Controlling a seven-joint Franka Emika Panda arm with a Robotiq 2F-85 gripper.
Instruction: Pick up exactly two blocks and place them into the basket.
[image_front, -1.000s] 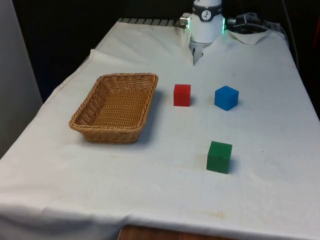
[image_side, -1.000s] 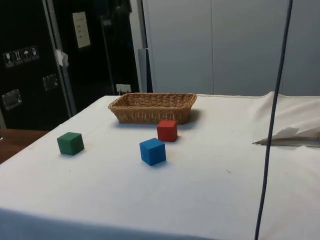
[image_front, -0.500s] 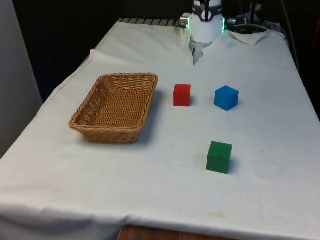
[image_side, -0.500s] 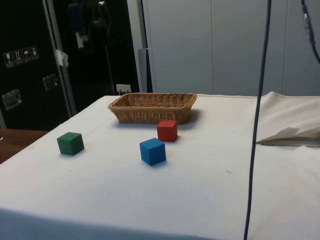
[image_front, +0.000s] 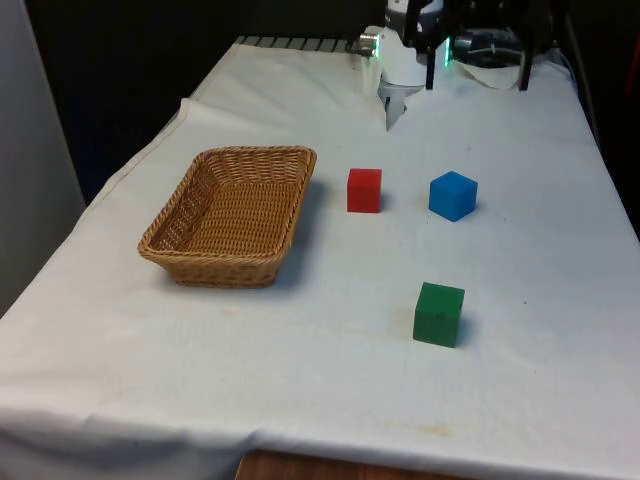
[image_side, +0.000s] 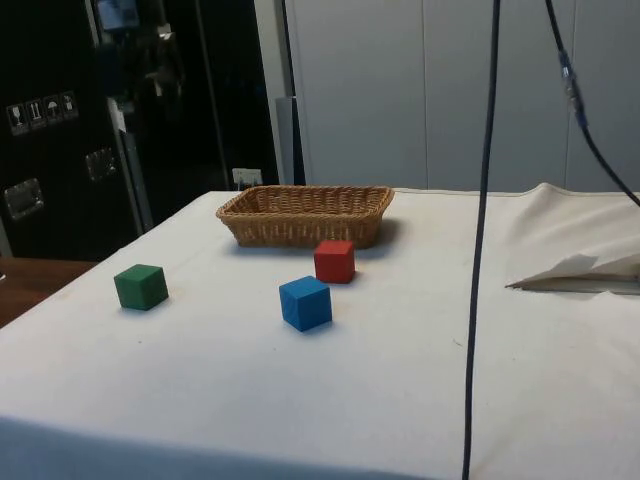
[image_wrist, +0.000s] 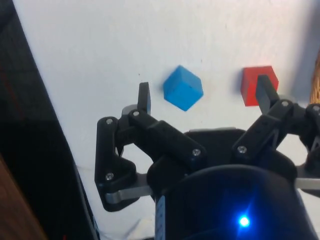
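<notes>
Surface (image_front: 520, 400) under a white cloth carries every item of the task. Basket (image_front: 232, 212) of woven wicker stands toward the front view's left, its long axis running from the near edge toward the far end, with nothing visible inside it. Three blocks stand on the cloth, all apart from one another and from the basket. The green block (image_front: 439, 314) is the nearest to the front camera. The blue block (image_front: 453, 195) lies farther back, toward the front view's right. The red block (image_front: 364, 190) lies level with the blue one and just beside the basket's long side, without touching it.

The pincer (image_wrist: 202, 97) hangs high over the far end of the surface, its two fingers spread wide and holding nothing. In the wrist view the blue block sits close to one fingertip and the red block sits behind the other fingertip, so both lie ahead of the pincer and below it, toward the near edge.

Judgement: no block is placed yet. The coming move calls for a forward reach and a descent; the red and blue blocks are nearer than the green one.
</notes>
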